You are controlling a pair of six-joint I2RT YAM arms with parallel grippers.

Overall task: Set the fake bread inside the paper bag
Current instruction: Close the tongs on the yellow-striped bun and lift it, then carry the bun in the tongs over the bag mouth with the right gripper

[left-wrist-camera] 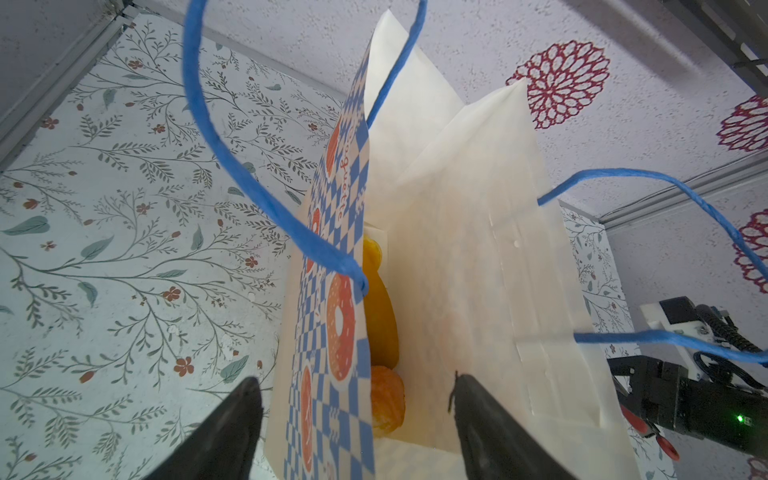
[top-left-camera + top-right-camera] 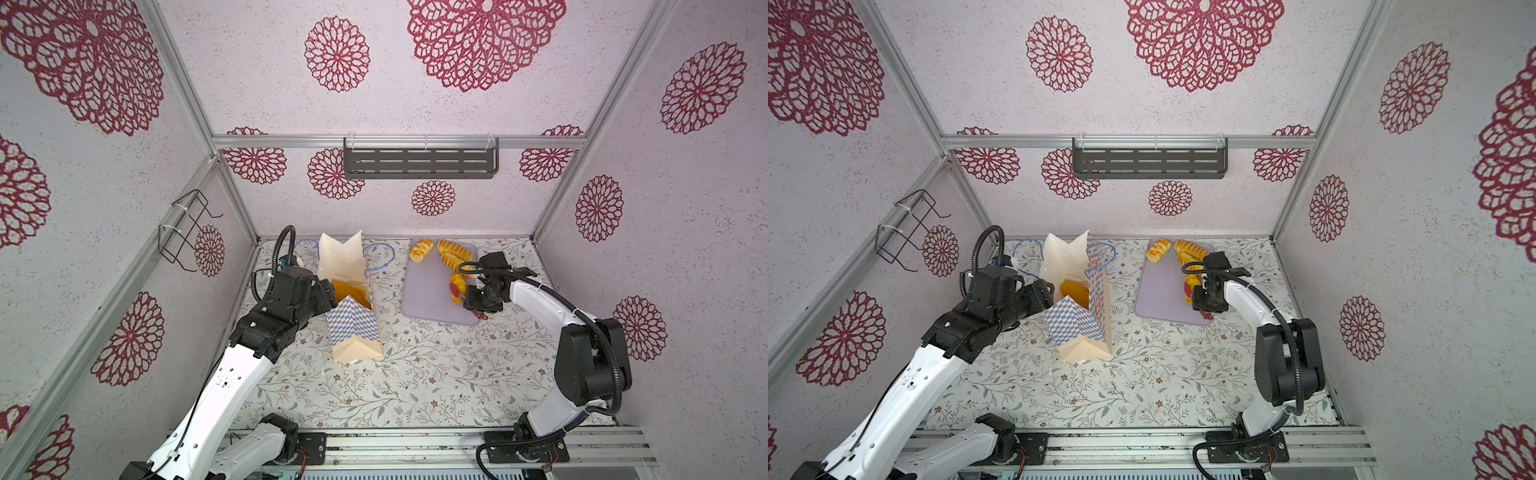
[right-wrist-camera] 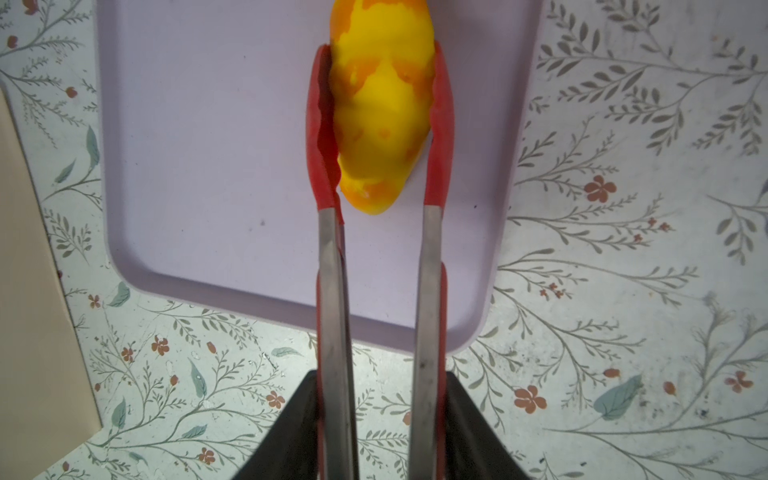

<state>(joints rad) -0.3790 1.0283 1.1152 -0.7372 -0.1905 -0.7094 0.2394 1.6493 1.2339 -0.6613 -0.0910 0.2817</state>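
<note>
The left gripper (image 1: 355,378), jaws spread loosely about the paper bag (image 2: 353,328) wall, grips nothing, so a nudge could tip the tall bag. Orange fake bread (image 2: 351,291) already lies inside. Braided loaves (image 2: 451,251) wait on the lilac tray (image 2: 428,291). The right gripper (image 3: 380,382), jaws clenched on the red tongs (image 3: 440,108), pinches a glossy yellow roll (image 3: 382,104) that might slip free.

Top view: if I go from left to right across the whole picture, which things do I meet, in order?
Wire rack on the wall → left gripper → paper bag → lilac tray → right gripper, holding the red tongs. The bread on the tray is left out because it overlaps.
</note>
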